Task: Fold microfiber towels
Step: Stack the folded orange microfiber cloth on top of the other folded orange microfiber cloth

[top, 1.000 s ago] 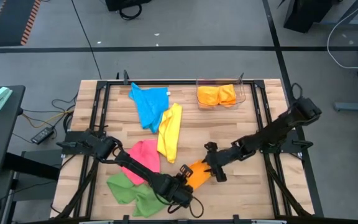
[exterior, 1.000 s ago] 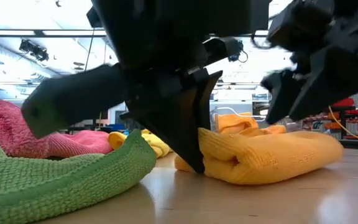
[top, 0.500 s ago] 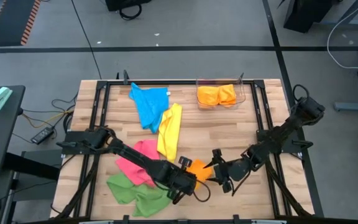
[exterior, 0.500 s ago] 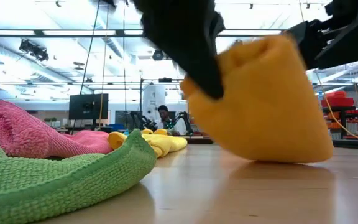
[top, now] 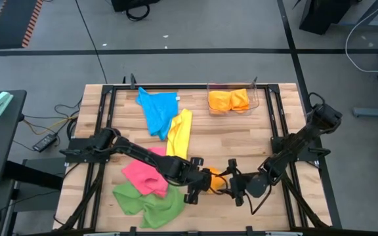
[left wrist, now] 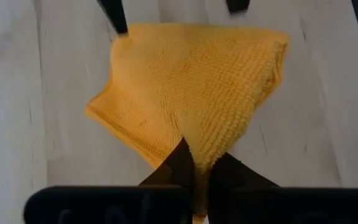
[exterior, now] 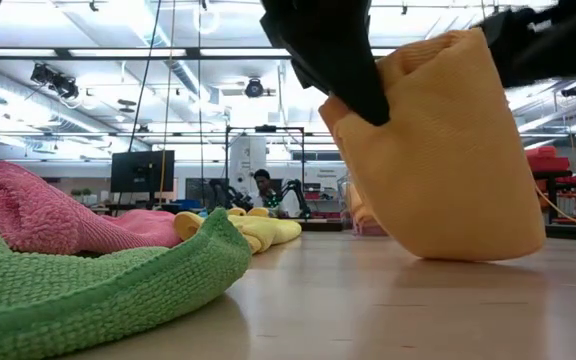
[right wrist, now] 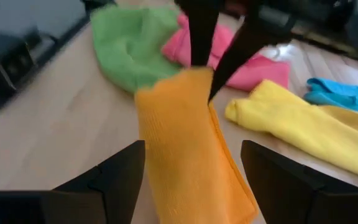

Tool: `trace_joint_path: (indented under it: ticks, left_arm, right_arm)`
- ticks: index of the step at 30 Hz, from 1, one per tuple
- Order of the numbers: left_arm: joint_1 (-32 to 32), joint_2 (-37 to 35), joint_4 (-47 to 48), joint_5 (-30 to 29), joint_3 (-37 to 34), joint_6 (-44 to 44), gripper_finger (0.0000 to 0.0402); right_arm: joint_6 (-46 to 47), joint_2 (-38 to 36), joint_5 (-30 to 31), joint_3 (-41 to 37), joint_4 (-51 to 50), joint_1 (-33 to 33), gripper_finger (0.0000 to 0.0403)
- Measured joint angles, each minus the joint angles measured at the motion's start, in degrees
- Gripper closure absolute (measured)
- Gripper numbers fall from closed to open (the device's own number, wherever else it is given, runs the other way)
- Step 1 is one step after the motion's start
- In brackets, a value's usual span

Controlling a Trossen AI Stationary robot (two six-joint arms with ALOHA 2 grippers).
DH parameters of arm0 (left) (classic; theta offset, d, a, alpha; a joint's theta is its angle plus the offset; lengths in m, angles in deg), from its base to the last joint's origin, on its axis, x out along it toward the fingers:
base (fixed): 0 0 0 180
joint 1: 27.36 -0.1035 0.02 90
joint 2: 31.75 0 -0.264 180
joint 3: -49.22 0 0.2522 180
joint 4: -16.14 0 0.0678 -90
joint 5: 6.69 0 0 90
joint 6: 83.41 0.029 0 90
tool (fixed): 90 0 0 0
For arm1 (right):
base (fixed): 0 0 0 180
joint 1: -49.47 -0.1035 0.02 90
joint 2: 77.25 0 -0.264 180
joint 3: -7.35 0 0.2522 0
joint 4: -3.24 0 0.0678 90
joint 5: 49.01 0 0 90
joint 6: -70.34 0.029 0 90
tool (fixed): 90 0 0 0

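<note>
Lifted off the desk (top: 241, 141) now, the orange towel (top: 213, 179) hangs clamped in the left pincer (top: 202, 180); the right pincer (top: 231, 187), spread apart, should grab its free edge to fold.

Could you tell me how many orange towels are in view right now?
2 at least: one orange towel pinched by the left end effector near the table's front, and folded orange towels in the clear bin at the back; more may be stacked there.

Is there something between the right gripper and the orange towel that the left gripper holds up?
Nothing visible. The left gripper is shut on the top edge of the orange towel, which hangs down to the table. The right gripper, open, faces it directly, one finger at each side, with the towel between them.
</note>
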Motion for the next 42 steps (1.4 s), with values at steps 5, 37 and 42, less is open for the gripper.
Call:
trace_joint_path:
  ticks: [5, 37, 42]
  left_arm:
    - [-0.2, 0.0, -0.2, 0.4, 0.0, 0.0, 0.037]
    - [2.2, -2.5, -1.8, -5.8, 0.1, 0.5, 0.0209]
    - [2.2, -5.2, -2.0, -11.7, 0.0, -2.9, 0.0151]
  right_arm:
    - [0.2, 5.7, 0.9, -0.1, 2.3, 0.0, 0.0127]
    - [6.6, -0.8, -8.6, -0.1, -3.9, 7.1, 0.0371]
    - [18.4, -9.6, -14.4, -0.1, -10.7, 8.8, 0.0375]
